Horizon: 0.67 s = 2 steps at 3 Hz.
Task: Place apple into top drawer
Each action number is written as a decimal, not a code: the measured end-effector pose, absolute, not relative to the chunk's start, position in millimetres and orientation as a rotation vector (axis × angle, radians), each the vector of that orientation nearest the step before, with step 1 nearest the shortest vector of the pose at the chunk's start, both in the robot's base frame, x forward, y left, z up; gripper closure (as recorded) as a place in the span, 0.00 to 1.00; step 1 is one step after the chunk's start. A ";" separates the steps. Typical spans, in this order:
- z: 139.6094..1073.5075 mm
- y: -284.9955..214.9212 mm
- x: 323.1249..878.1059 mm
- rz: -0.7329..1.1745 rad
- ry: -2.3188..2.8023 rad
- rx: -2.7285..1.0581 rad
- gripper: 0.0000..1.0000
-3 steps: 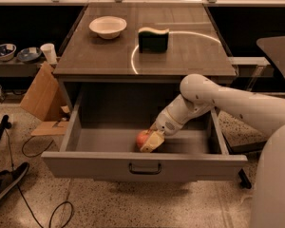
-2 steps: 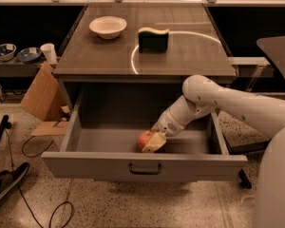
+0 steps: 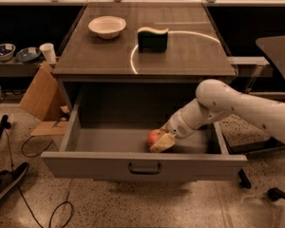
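Observation:
The top drawer [image 3: 142, 164] stands pulled wide open under the tabletop, with a small dark handle at the centre of its grey front panel. The red-orange apple [image 3: 153, 137] is inside the drawer, low over its floor near the front panel, a little right of the middle. My gripper [image 3: 160, 141] reaches down into the drawer from the right and is opening to let go of the apple. A pale fingertip [image 3: 163, 143] shows in front of the apple. The white arm crosses the drawer's right side.
A white bowl [image 3: 107, 26] and a green-and-yellow sponge [image 3: 152, 38] sit on the tabletop [image 3: 180, 56]. Cardboard [image 3: 40, 99], cables and a cup [image 3: 48, 52] stand at the left. A dark table edge [image 3: 278, 51] is at the right.
The arm and the apple have shifted slightly to the right inside the drawer. The drawer, bowl and sponge have not moved.

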<state>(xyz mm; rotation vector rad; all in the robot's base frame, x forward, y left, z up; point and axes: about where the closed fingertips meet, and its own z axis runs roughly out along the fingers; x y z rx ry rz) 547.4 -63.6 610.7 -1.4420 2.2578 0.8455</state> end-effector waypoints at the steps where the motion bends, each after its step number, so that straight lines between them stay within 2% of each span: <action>1: 618.2 -77.2 550.7 0.791 2.268 -1.358 0.00; 2: 632.3 -86.5 554.9 0.742 2.258 -1.297 0.00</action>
